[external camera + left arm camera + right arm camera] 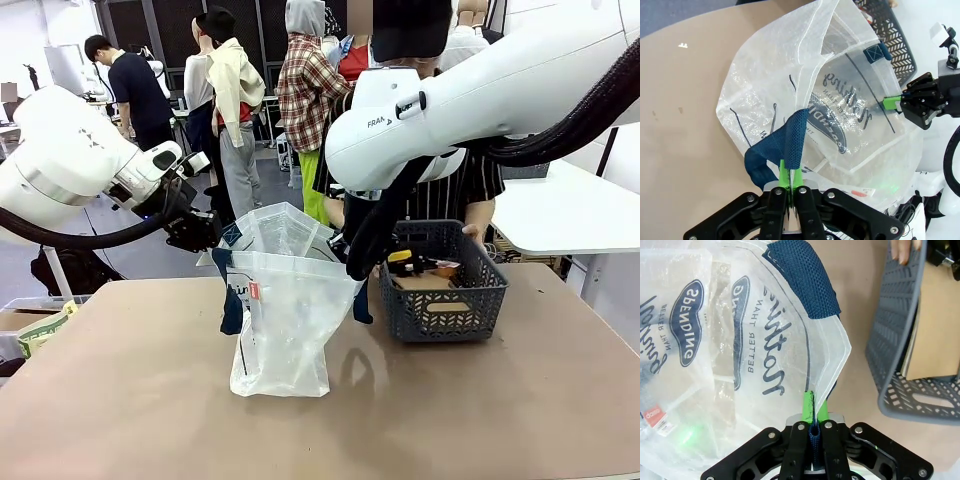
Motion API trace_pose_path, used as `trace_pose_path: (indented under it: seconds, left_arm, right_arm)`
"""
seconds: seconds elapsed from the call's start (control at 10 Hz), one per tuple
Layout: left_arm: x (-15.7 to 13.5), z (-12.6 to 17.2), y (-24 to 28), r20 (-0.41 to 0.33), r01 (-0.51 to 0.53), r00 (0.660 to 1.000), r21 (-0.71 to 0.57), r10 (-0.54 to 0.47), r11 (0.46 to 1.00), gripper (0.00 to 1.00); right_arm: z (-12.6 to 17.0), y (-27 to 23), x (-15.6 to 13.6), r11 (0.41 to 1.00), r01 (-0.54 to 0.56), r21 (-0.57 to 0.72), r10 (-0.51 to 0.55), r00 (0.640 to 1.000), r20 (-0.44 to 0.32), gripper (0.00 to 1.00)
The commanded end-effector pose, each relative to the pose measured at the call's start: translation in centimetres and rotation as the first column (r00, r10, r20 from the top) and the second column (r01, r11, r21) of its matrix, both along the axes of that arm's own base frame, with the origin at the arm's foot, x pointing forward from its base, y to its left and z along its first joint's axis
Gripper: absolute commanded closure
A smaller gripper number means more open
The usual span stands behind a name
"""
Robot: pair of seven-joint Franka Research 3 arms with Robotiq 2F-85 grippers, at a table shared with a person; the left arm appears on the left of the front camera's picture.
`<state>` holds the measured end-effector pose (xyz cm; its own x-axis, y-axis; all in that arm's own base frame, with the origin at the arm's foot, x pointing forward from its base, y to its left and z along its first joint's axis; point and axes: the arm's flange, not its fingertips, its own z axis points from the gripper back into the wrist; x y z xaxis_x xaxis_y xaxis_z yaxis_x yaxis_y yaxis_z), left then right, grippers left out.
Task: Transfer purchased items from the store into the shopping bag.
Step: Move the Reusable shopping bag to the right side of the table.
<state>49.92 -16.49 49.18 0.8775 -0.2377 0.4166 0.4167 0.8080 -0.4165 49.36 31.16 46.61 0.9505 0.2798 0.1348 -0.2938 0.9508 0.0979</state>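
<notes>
Your left gripper [790,172] is clamped on the bag's [285,320] left rim, your right gripper [813,402] pinches its right rim, so the bag stands open mid-table, and just right of it the basket [440,310] holds the box [425,282], a person's hand [903,250] on its far rim.

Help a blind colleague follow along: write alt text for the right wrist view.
The right gripper, jaws shut, pinches the rim of the translucent white shopping bag near its navy strap handle. To the right stands the dark lattice basket holding a brown cardboard box, with a person's fingertips on its rim.
</notes>
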Motion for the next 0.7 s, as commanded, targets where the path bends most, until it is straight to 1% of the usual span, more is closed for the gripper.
trace_pose_path:
  seconds: [0.0,0.6]
  left_arm:
    - [-0.02,0.2,0.24,0.006,-0.002,1.0,0.0,0.002,1.0,1.0]
    - [-0.02,0.2,0.24,0.006,-0.002,1.0,0.0,0.002,1.0,1.0]
  right_arm:
    - [-0.02,-0.24,-0.27,1.0,0.006,0.01,-0.006,1.0,-0.005,1.0]
    - [-0.02,-0.24,-0.27,1.0,0.006,0.01,-0.006,1.0,-0.005,1.0]
